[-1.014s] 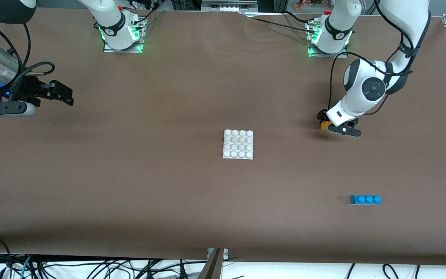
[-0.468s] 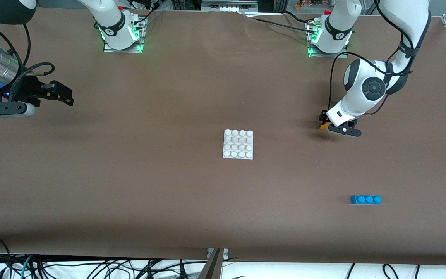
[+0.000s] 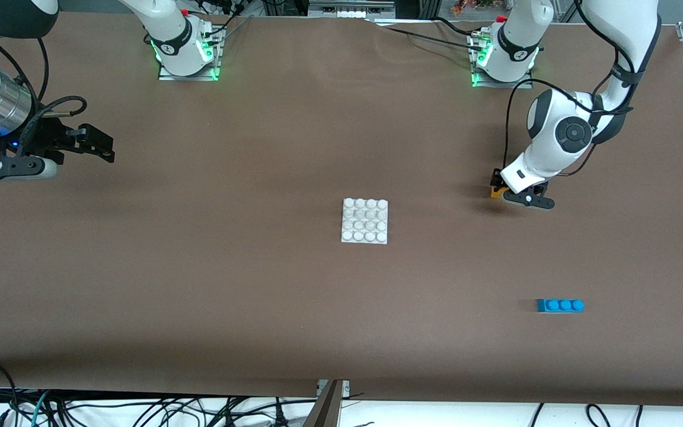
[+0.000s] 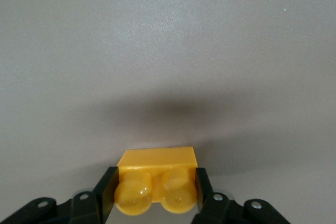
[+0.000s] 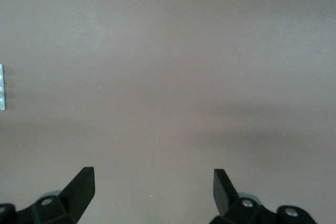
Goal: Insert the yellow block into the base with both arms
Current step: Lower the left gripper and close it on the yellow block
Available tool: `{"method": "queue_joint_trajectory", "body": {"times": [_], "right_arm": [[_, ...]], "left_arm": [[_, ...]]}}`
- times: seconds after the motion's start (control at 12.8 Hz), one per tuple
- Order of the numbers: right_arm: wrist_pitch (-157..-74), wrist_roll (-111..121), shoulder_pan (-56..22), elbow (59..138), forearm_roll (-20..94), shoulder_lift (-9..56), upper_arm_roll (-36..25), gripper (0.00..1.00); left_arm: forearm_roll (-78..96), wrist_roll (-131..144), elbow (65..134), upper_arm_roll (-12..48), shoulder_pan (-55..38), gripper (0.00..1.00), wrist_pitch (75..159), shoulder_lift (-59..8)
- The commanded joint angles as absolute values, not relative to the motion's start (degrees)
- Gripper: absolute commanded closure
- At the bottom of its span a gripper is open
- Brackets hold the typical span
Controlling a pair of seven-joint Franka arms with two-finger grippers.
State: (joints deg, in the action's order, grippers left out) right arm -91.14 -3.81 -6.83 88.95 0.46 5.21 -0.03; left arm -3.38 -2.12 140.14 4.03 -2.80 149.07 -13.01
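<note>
The left gripper (image 4: 156,195) clamps the yellow block (image 4: 156,184) low over the table, well apart from the base (image 3: 364,220). A shallow side grip risks tilt and misaligned insertion. The right gripper (image 5: 153,187) waits, fingers spread wide.

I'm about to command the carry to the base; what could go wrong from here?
1. The left gripper pinches only the yellow block at its stud end, so it might pivot or slip in transit.
2. Nothing holds the base; pressing could slide it while the open right gripper waits away at the right arm's end of the table.
</note>
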Motion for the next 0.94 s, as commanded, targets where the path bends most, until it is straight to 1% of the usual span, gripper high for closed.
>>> {"method": "queue_joint_trajectory", "body": {"times": [0.0,0.16,0.31,0.55,0.86], "right_arm": [[-90.62,-3.34,-6.94,87.71,0.88,5.63,0.09,0.0],[-90.7,-3.34,-6.86,87.71,0.88,5.71,0.09,0.0],[-90.7,-3.34,-6.94,87.71,0.88,5.71,0.09,0.0],[-90.7,-3.34,-6.94,87.71,0.88,5.71,0.09,0.0],[-90.62,-2.9,-6.77,87.8,0.79,5.71,0.09,0.0]], "left_arm": [[-4.48,-2.2,140.1,4.31,-2.29,0.66,148.11,-11.34],[-4.48,-2.02,139.05,4.57,-2.37,0.68,146.78,-9.33],[-3.87,-1.76,136.34,5.97,-2.37,0.69,142.23,-8.53],[-3.87,2.79,124.84,9.75,-3.24,0.7,127.22,-9.92],[-3.87,10.36,110.69,15.81,-3.43,0.72,119.81,-16.16]]}}
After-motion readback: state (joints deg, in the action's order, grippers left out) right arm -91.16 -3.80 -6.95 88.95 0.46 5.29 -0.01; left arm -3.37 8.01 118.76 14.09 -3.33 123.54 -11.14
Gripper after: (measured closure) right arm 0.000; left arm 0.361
